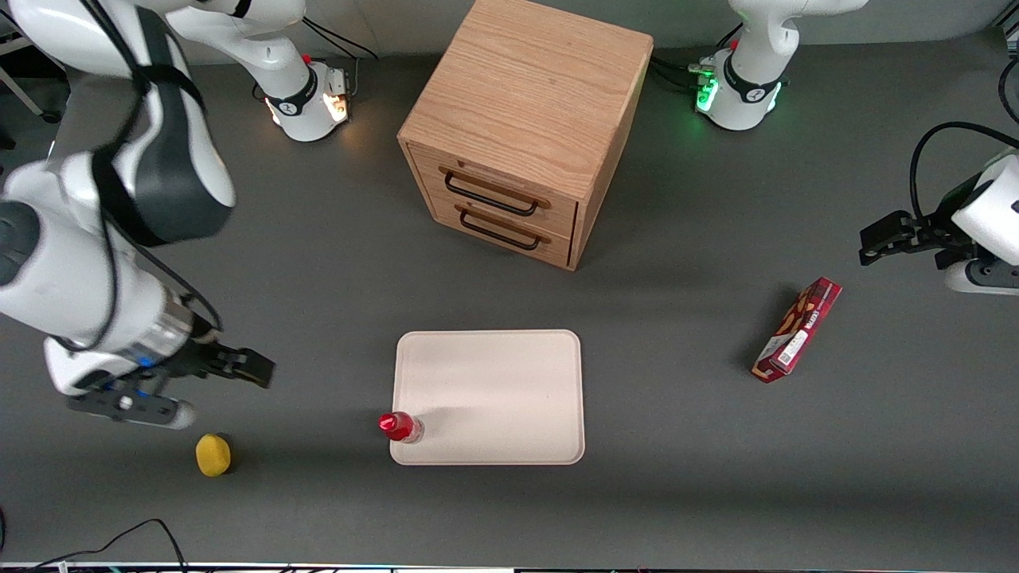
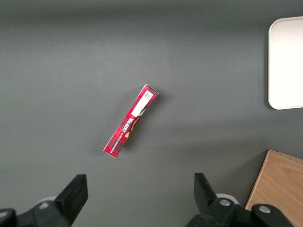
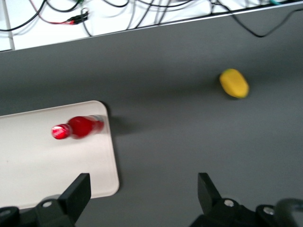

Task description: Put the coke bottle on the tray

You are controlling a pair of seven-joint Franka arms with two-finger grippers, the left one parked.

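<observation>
The coke bottle [image 1: 400, 427], small and red with a red cap, stands upright on the cream tray [image 1: 509, 390], at the tray's corner nearest the front camera and toward the working arm's end. My right gripper [image 1: 224, 393] is open and empty over the bare table, apart from the bottle and off the tray toward the working arm's end. In the right wrist view the bottle [image 3: 78, 126] stands on the tray [image 3: 38, 161] close to its rim, and the gripper [image 3: 143, 191] is spread wide beside the tray's corner. The tray's edge also shows in the left wrist view [image 2: 286, 61].
A yellow lemon-like object [image 1: 213, 454] [image 3: 234, 83] lies on the table near the gripper, nearer the front camera. A wooden two-drawer cabinet [image 1: 525, 119] stands farther from the camera than the tray. A red snack box [image 1: 798, 329] [image 2: 130, 121] lies toward the parked arm's end.
</observation>
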